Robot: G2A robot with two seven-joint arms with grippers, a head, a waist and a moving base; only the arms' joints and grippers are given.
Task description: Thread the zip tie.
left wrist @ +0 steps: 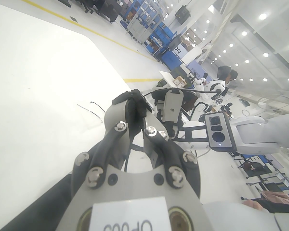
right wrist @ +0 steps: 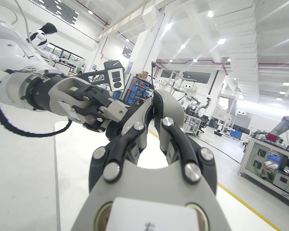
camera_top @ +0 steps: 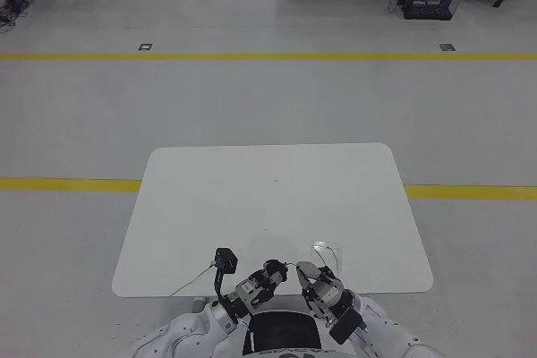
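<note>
A zip tie [camera_top: 326, 245] sits between the two pincer [camera_top: 306, 268] tips, near table [camera_top: 277, 179] edge.

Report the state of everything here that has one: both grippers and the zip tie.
left gripper: shut, fingertips pressed together.
right gripper: shut, fingertips touching, close beside the left gripper.
zip tie: bent in a short curve between the two gripper tips; whether it is threaded cannot be told.

No print reads whole: a white label [left wrist: 128, 214] behind the left claw [left wrist: 134, 97] and a second label [right wrist: 149, 215] behind the right claw [right wrist: 154, 99] carry cut-off marks.
</note>
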